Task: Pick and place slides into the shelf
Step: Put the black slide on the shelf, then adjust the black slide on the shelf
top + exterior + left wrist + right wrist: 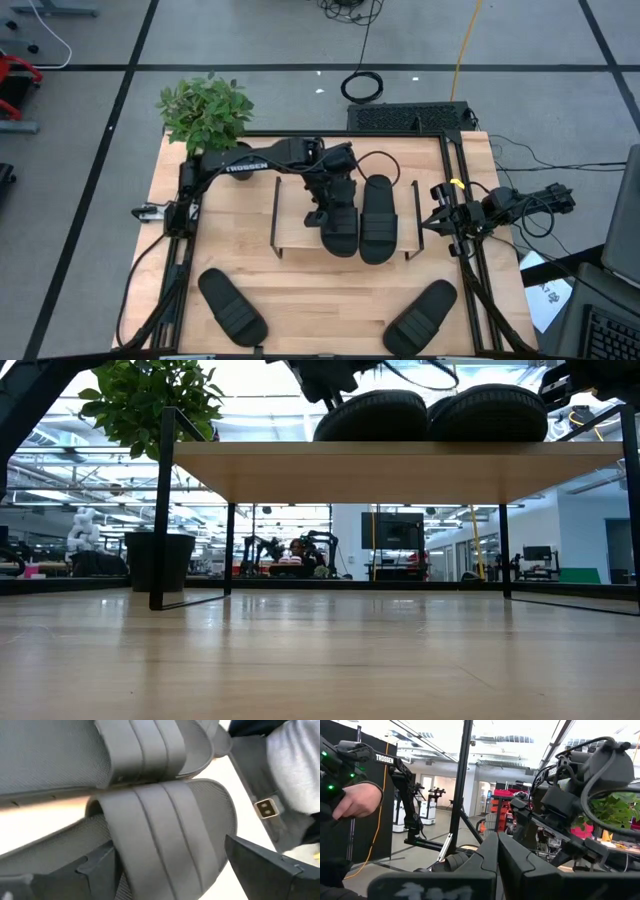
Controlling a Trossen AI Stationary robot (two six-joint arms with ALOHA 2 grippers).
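1. We see the left gripper spread wide, released above a black slide on the shelf at frame center.
2. Lifting carelessly, we could snag its strap and drag it off.
3. The right gripper, clenched empty, waits at right.

Black slides with ribbed straps, light-wood shelf on black frames, green plant

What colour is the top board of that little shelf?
Light wood, on black metal side frames; the shelf shows best in the high view.
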